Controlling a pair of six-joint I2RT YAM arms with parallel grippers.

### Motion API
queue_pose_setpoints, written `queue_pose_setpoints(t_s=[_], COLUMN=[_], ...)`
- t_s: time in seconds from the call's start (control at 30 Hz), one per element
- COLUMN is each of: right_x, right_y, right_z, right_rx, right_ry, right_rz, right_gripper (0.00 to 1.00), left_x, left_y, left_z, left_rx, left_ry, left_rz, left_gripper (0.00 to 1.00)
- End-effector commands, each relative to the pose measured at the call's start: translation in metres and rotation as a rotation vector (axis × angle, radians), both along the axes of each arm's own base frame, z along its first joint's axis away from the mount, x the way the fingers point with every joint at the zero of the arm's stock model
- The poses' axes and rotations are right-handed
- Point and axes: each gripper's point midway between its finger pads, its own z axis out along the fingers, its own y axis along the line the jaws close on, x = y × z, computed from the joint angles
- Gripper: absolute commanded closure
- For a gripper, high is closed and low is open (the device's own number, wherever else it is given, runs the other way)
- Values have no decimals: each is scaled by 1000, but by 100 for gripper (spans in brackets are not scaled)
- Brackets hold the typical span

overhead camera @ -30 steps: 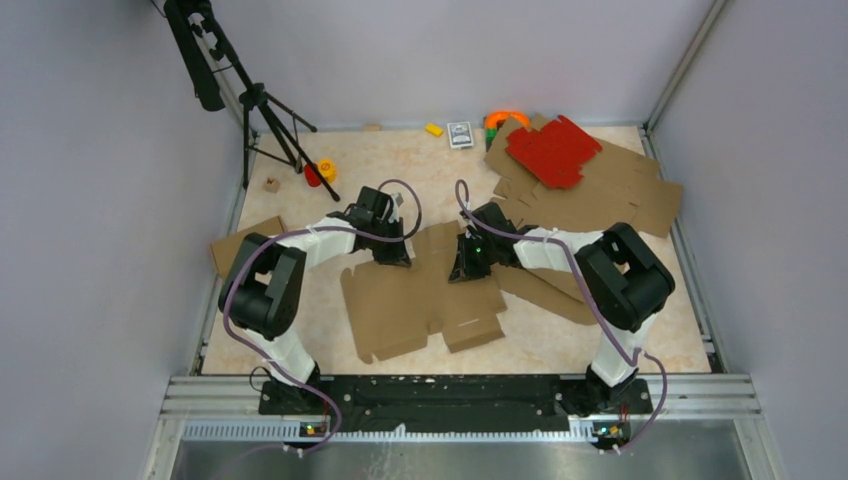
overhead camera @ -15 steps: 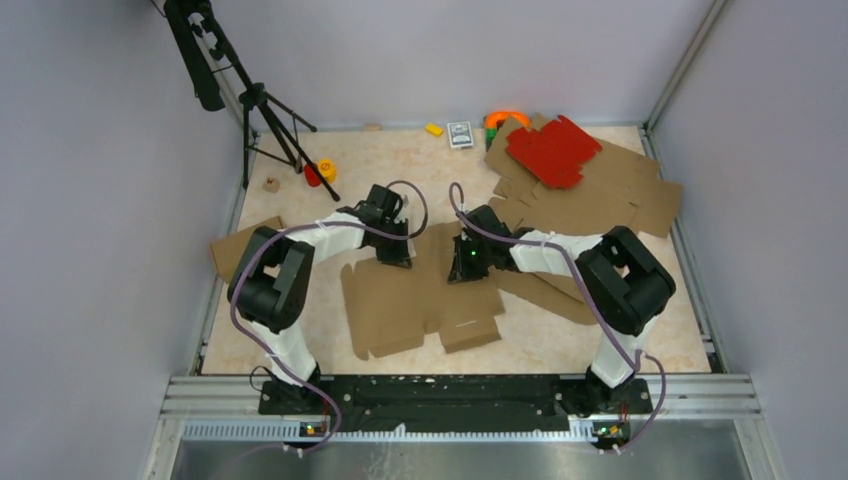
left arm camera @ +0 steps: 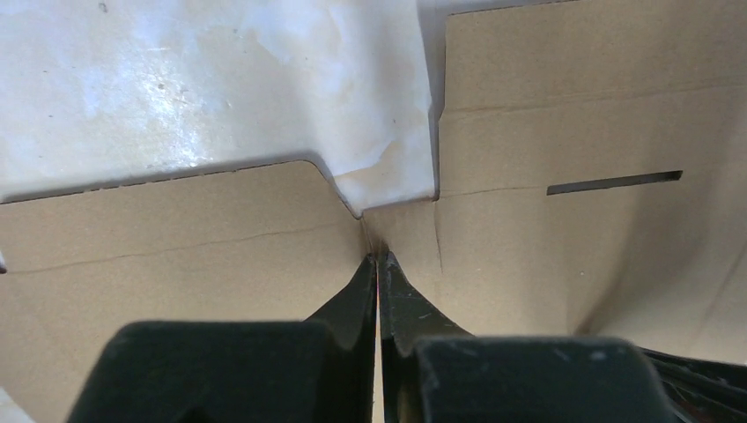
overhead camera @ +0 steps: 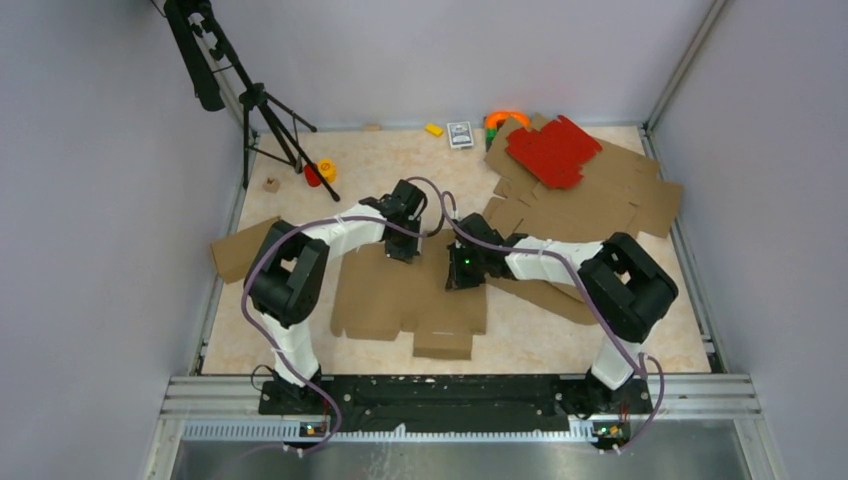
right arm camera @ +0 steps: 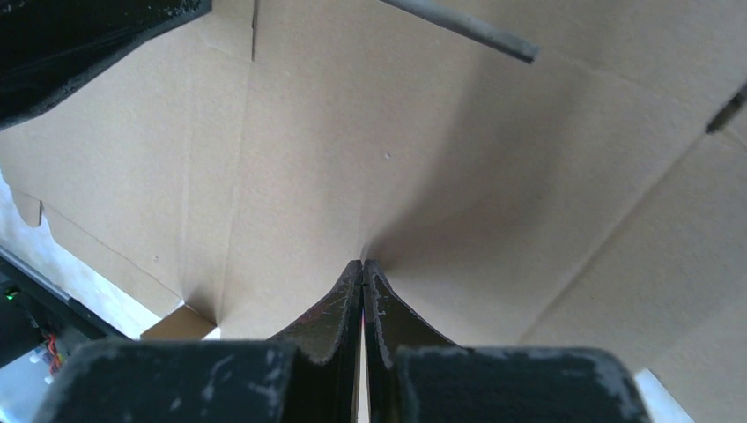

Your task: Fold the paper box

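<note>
At mid-table, pinned the flat brown die-cut cardboard paper box (overhead camera: 400,305) under closed, empty left gripper (overhead camera: 401,254) and right gripper (overhead camera: 457,282); seemingly positioning, flap-lifting needed next.

place: robot lab cell | evidence: grey walls (overhead camera: 100,200), tripod (overhead camera: 262,110), aluminium rail (overhead camera: 460,390)

Bright and even from above, with soft shadows. Glossy glare on the table (left arm camera: 176,79) in the left wrist view.
</note>
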Motion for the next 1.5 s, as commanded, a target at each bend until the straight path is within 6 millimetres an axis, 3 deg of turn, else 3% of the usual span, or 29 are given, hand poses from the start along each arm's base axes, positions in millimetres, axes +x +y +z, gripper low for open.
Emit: queue_pose_setpoints(t_s=[0.0,0.13,0.37,0.47,0.77,1.17,1.47], right_x=[11,36,85,104,152,151,133], right_y=[-8,-28,-90,-99,-105,-98,-76], right_z=[33,62,79,84,69,22,29], right_rx=[6,15,-34,-38,-109,-166,-43], right_ry=[-62,-131,-198,-220,-218,-105,-74], right_rz=[-7,-59,-227,-265,-281,-191,-77], right_gripper=[100,100,100,100,100,100,100], left_x=[1,1,0,0,-3,-4,-5], left_y=[23,22,20,19,17,12,12], left_z=[-16,-17,-20,-22,-21,-24,-26], left_rx=[175,179,187,185,188,190,191], left_ry=[-5,-3,9,12,14,27,34], left_rz=[7,1,-16,-18,-28,-43,-40], left_gripper=[100,100,100,100,100,100,100])
